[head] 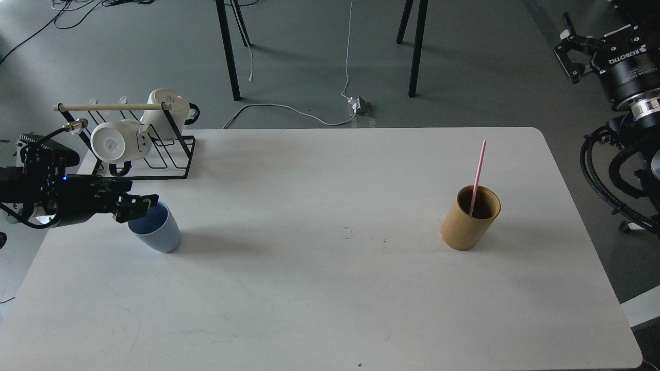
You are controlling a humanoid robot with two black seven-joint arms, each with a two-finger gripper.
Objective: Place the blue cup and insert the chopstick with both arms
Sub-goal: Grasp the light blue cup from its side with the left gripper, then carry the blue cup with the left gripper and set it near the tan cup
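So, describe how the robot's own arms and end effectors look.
Both arms are black. The left end effector has dark blocky fingers, thin black cables looping behind it and a small blue light. The right end effector sits on a round black wrist lettered ROBOTIQ, above a silver ring and thick ribbed black hoses.

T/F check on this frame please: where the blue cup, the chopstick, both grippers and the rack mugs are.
1. The chopstick stands in the blue cup. False: it stands in the tan bamboo cup.
2. The left gripper is at the blue cup's rim. True.
3. The right gripper is over the table. False: it is raised off the table's right edge, beyond the far corner.
4. Two white mugs hang on the black wire rack. True.
5. The blue cup lies tipped over. False: it stands with its mouth up.
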